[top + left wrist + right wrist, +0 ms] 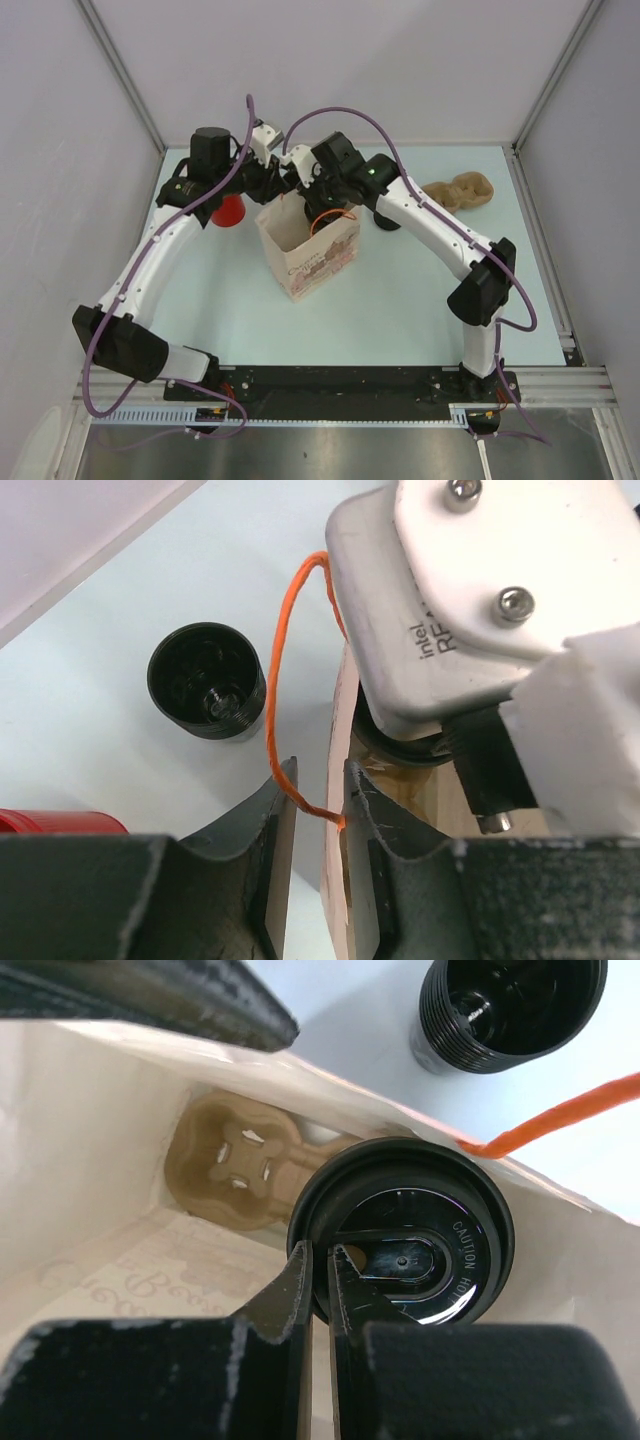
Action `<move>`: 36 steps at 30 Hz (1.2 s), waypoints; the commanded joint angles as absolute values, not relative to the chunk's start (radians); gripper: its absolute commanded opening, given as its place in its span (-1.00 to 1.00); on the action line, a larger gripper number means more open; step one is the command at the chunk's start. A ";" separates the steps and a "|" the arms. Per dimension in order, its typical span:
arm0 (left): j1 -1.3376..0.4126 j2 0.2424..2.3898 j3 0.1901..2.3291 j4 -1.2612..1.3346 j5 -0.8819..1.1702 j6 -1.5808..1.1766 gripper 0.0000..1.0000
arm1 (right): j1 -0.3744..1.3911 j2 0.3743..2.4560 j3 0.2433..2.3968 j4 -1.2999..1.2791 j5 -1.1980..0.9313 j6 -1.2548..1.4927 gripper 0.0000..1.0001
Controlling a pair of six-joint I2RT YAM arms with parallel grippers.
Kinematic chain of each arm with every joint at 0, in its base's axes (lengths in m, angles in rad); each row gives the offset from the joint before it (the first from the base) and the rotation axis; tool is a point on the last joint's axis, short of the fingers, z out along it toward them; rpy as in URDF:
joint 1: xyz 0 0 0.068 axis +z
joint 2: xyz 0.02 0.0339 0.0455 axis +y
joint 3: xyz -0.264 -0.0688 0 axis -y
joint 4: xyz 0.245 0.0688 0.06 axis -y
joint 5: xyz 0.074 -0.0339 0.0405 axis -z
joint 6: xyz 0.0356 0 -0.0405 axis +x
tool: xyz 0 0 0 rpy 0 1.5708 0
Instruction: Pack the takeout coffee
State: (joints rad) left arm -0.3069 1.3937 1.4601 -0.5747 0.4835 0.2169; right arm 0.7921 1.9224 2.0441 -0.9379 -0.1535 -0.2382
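Pinching the takeout coffee [430,1210] by its lid rim, the right gripper [320,1260] holds it upright in the paper bag [100,1140], above the carrier [225,1175].

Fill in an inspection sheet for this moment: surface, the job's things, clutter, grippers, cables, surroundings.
Surface: pale blue table; no spills seen.
Job's things: takeout coffee, lidded, at the mouth of the upright paper bag; a cardboard carrier lies inside the bag.
Clutter: red cup and black ribbed piece stand on the table outside the bag; second carrier at the far right.
Grippers: left gripper is part open around the bag's rim; right gripper shut on the coffee lid's edge.
Cables: purple cables loop along both arms; orange handle hangs at the left gripper.
Surroundings: plain pale walls; nothing else seen.
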 commanded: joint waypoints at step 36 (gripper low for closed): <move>-0.314 1.373 1.425 -0.495 0.333 0.127 -1.00 | 0.700 1.990 2.086 -1.057 -0.181 -0.248 -1.00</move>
State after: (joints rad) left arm -0.3119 1.3891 1.4353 -0.5251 0.3782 0.1547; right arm 0.7048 1.9865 2.0335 -1.0313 -0.2321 -0.2398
